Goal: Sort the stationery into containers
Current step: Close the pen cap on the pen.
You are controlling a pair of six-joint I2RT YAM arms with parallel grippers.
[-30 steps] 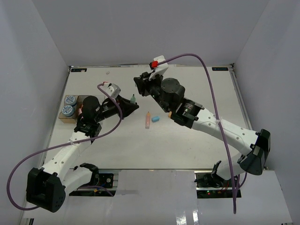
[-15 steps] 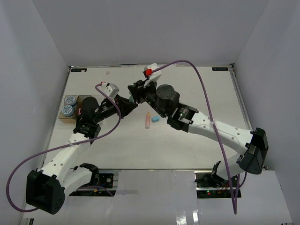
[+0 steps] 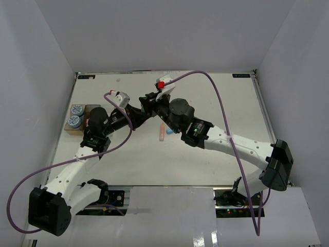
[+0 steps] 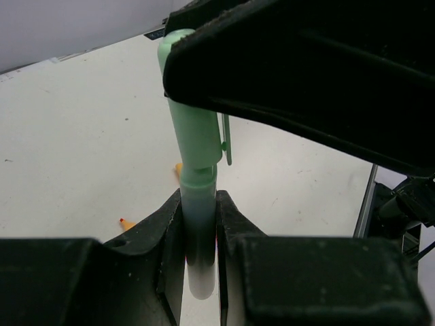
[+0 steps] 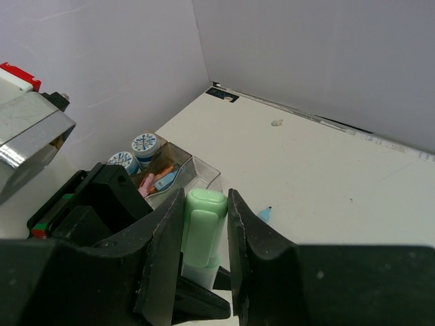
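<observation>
A mint-green marker (image 4: 195,146) stands upright between both grippers. My left gripper (image 4: 199,204) is shut on its pale lower barrel. My right gripper (image 5: 204,204) is shut on its capped top end (image 5: 202,224). In the top view the two grippers meet above the table, left gripper (image 3: 137,110) and right gripper (image 3: 148,104). Two blue-and-white rolls (image 5: 146,144) stand in the tan bin (image 3: 71,129) at the left. The tan bin also holds pink, blue and orange pieces. The nearest clear bin (image 5: 216,178) is partly hidden.
A pink piece (image 3: 162,133) and a blue piece (image 3: 170,130) lie on the table under my right arm. A blue tip (image 5: 264,214) and small orange bits (image 4: 126,223) lie on the table near the grippers. White walls close the table on three sides.
My right gripper moved left toward my left gripper and now has the marker's top end between its fingers. My left arm shifted only slightly.
</observation>
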